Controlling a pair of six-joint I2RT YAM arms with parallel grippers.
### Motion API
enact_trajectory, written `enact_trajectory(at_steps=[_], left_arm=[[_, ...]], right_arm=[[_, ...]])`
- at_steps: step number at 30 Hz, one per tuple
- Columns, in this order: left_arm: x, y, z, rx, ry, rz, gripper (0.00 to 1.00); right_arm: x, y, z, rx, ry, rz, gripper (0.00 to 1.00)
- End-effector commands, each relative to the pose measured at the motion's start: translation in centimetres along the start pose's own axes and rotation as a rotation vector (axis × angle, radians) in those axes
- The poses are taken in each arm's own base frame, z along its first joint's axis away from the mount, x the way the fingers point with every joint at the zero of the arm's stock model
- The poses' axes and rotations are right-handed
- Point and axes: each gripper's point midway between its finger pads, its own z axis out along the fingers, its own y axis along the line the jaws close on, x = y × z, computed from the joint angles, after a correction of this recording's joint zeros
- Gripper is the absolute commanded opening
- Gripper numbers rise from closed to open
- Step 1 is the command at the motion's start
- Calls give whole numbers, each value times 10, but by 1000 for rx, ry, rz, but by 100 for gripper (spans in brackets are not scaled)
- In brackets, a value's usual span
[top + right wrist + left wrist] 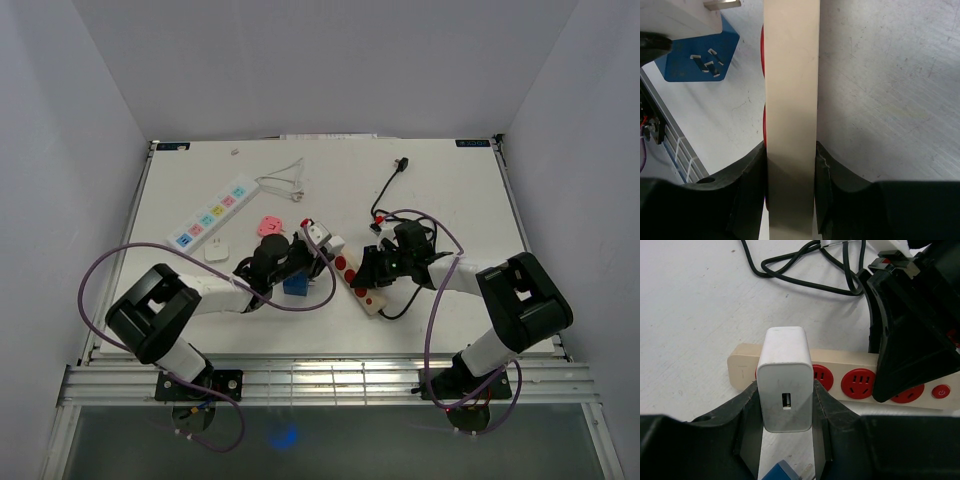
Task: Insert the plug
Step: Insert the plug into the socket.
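Two tools meet at the middle of the top view, over a white surface (460,200). The left tool (785,395) pinches a white charger (785,365) by its sides at the centre of the left wrist view, USB port facing the camera. The charger's far end is held short of the left end of a beige strip (742,372) with red sockets, hiding the first socket; its pins are not in. The right tool (790,165) pinches that strip through its thickness at the lower middle of the right wrist view, and the strip runs straight up the frame between the fingers. In the left wrist view this tool shows as a black body at the right, over the strip near its red switch (941,391). A blue block (695,55) with slots lies at the upper left of the right wrist view. A black cable (805,270) loops along the top of the left wrist view. A white strip (213,213) with coloured sockets lies apart, toward the upper left of the top view.
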Motion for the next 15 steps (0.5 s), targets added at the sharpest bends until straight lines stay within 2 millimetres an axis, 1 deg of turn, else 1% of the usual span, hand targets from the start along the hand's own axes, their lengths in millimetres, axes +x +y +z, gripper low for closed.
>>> enact_trajectory(at_steps=[1, 4, 7, 10, 13, 15], left_arm=[[-24, 15, 5, -55, -52, 31, 0], [-22, 25, 2, -103, -40, 27, 0], [-19, 29, 2, -111, -30, 22, 0], [-10, 35, 2, -140, 8, 1, 0], [-7, 35, 3, -133, 16, -6, 0], [-7, 30, 6, -108, 15, -6, 0]], right_arm=[[22, -7, -1, 28, 59, 31, 11], [22, -8, -1, 32, 62, 30, 11], [22, -9, -2, 35, 60, 25, 10], [21, -9, -2, 41, 58, 21, 10], [20, -8, -2, 41, 57, 19, 10], [20, -9, -2, 41, 58, 18, 10]])
